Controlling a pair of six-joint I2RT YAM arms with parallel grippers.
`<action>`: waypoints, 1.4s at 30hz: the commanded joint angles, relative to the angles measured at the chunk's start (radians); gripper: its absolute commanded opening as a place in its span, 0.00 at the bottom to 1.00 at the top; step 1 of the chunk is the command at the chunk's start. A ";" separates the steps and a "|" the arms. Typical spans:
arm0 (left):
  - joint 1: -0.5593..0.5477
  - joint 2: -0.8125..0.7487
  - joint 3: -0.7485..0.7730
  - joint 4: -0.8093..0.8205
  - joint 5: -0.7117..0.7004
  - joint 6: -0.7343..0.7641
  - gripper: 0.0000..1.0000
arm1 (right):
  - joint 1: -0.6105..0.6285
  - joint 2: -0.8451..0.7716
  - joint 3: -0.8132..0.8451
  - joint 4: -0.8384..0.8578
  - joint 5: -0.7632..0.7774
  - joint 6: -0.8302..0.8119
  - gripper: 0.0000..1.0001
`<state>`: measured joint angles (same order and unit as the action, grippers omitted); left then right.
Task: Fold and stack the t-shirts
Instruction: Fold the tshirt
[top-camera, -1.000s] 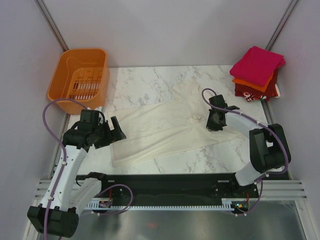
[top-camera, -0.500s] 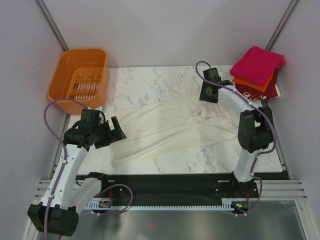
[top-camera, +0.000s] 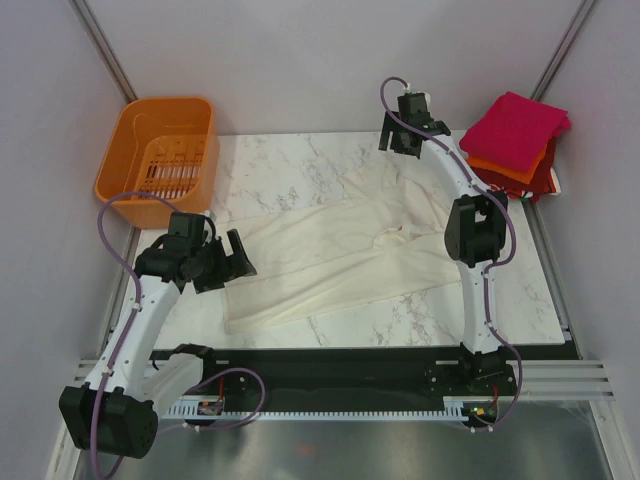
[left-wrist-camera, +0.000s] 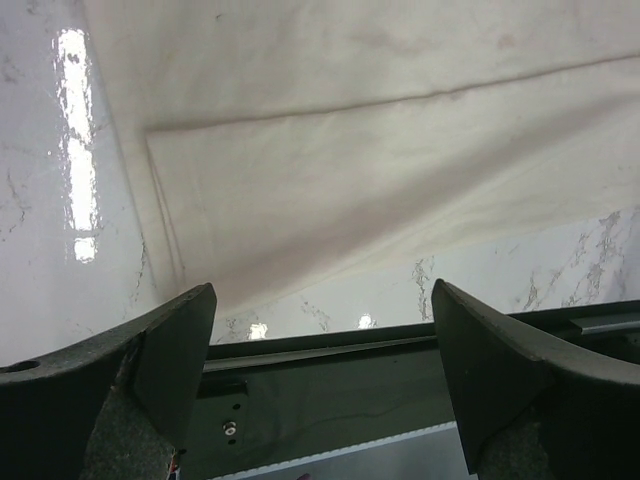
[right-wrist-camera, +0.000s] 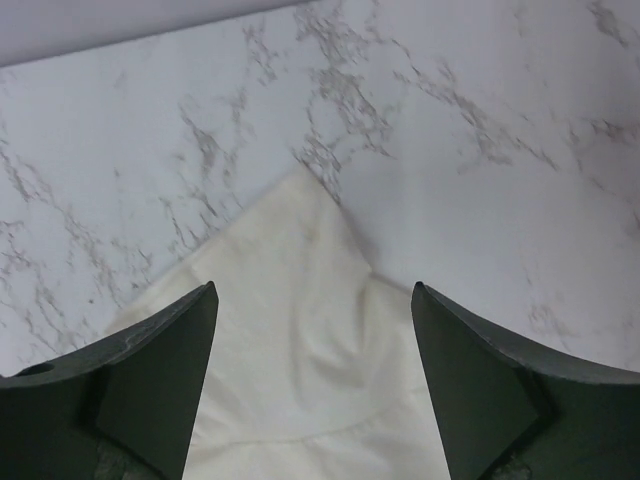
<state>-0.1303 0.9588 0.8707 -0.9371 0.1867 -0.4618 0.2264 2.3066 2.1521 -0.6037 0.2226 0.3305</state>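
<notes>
Right gripper (top-camera: 402, 135) swung out to the far table edge since a second ago, jaws wide and empty, above far corner of cream-white t-shirt (top-camera: 340, 250) spread mid-table, left gripper (top-camera: 232, 262) wide open at its near-left hem, folded stack (top-camera: 512, 140) at far right.

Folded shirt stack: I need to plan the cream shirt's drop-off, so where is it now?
Top view: the folded shirt stack sits at the far right corner of the table, just right of the right gripper.
</notes>
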 joint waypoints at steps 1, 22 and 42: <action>0.000 -0.021 -0.013 0.060 0.042 0.003 0.96 | -0.031 0.141 0.178 -0.005 -0.107 -0.005 0.87; -0.002 -0.072 -0.024 0.077 -0.003 -0.028 0.94 | -0.032 0.393 0.199 0.159 -0.347 0.076 0.63; 0.000 0.625 0.402 0.144 -0.380 0.031 0.93 | -0.050 0.102 -0.352 0.597 -0.345 0.157 0.00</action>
<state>-0.1303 1.5074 1.1889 -0.8352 -0.0841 -0.4679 0.1814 2.4828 1.9392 -0.0811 -0.1173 0.4671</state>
